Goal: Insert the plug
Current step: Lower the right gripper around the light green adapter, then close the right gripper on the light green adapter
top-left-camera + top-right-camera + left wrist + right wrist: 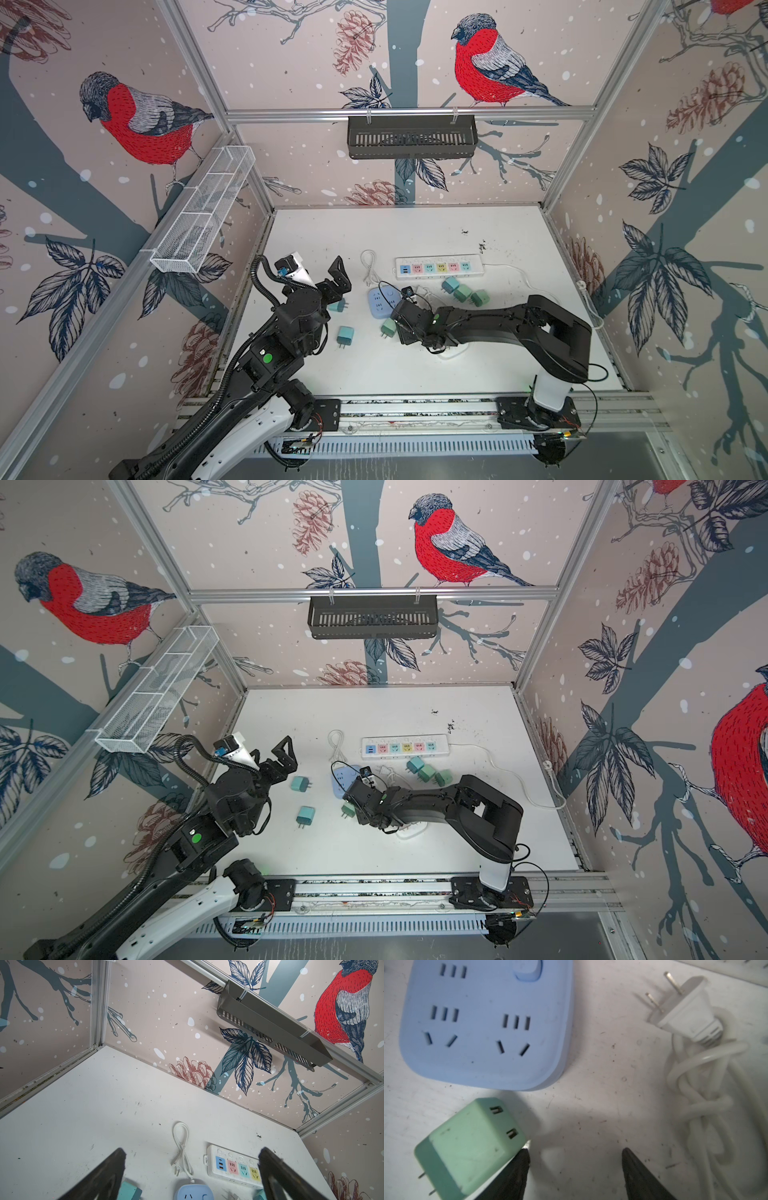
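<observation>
Right tool [575, 1152] half-open, empty, low to grab green plug [471, 1147], lower left; plug seems outside jaws. Left tool [192, 1152] wide, empty, idle.

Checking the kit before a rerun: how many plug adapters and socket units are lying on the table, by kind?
Plug adapters: 6
White socket strip: 1
Blue socket block: 1
Total: 8
</observation>
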Available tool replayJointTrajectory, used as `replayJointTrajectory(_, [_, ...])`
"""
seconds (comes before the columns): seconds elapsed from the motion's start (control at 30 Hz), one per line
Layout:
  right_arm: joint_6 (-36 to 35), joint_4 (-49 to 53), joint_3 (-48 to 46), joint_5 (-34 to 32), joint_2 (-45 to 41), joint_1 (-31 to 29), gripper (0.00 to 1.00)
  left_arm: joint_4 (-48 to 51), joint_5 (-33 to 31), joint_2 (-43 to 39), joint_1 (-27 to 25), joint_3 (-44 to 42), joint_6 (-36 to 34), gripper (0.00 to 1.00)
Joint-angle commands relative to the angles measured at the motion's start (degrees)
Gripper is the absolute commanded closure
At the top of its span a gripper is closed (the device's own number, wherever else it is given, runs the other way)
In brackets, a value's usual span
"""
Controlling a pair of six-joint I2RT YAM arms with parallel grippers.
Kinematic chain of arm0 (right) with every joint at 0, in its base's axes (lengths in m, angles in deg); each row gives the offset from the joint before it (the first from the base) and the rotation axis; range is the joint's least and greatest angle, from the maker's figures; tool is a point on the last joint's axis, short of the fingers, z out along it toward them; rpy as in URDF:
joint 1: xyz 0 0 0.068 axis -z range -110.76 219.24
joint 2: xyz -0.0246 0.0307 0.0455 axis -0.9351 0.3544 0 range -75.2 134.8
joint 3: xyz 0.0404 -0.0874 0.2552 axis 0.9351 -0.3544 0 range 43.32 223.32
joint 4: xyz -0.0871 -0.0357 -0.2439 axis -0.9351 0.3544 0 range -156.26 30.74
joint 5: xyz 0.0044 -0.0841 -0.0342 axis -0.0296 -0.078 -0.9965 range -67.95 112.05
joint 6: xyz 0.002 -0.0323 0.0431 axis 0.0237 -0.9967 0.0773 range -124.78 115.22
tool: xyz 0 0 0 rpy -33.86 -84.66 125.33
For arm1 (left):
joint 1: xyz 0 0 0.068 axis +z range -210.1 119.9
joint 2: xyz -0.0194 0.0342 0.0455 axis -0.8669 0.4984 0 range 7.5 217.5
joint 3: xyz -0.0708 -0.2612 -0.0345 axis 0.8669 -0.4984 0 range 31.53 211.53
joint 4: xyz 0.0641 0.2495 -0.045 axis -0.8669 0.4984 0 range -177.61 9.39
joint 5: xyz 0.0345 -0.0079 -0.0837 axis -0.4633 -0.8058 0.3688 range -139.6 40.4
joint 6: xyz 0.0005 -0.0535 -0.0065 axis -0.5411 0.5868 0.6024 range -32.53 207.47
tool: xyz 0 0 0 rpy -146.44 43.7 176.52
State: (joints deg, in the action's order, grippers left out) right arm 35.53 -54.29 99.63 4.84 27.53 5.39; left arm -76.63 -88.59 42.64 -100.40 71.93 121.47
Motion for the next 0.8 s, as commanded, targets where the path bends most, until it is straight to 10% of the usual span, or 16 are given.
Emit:
replayJointTrajectory(0.0, [0.4, -0.2, 0.5, -2.2, -2.1, -0.3, 0.30, -0.1, -0.5, -0.2, 0.1, 0.1, -0.3, 0.01])
replayJointTrajectory(0.77, [8.8, -1.5, 9.4, -8.9, 6.2, -6.4, 0.23, 0.4, -0.4, -1.7, 0.2, 0.0, -0.1, 0.01])
